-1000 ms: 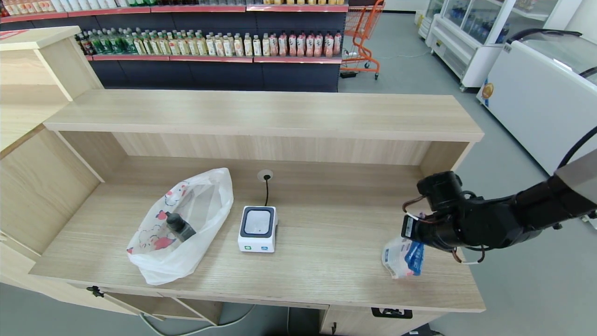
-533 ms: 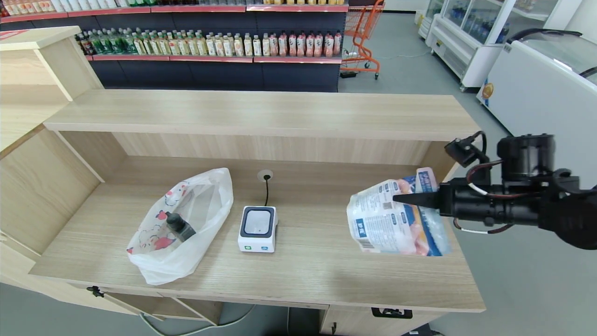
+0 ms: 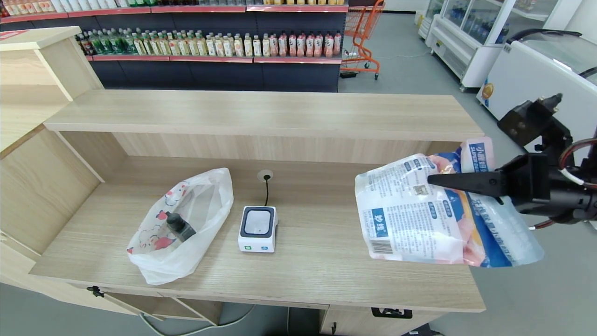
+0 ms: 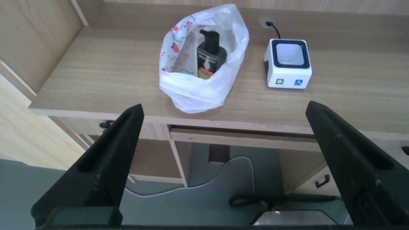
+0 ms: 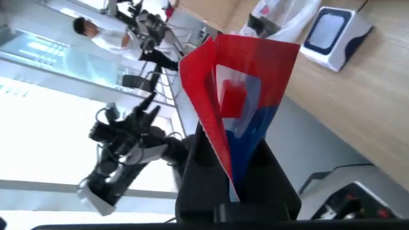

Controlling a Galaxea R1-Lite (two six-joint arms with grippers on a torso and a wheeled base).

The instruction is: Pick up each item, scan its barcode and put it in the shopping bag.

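**Reader:** What does the figure show, from the largest element down?

**Annotator:** The wooden counter carries the whole arrangement. To the left of the scanner lies the white shopping bag, its mouth open and a dark pump bottle lying inside. To the right of the scanner, well apart from it and raised clear of the counter, hangs a packet with its printed back turned toward the head camera. The scanner itself sits with its window facing up.

**Reader:** And the two grippers?

**Annotator:** The right gripper is clamped on the packet's upper part, one finger across the printed face and the other behind it. The left gripper holds nothing. Its fingers are spread wide, and it waits on the robot's side of the scanner, well apart from it.

**Reader:** Which step of the task is in hand?

**Annotator:** Judging from the layout, one item is bagged and the second is lifted but not yet scanned. The barcode sits at the packet's lower corner, the one nearest the scanner, and it faces the camera rather than the window. The next move probably calls for carrying the packet leftward until it is over the scanner, then rolling the wrist so that corner looks down at the window. The packet looks soft and hangs mostly below the fingers, so the grip likely needs to remain firm. After that, the packet goes on to the bag on the scanner's far side.
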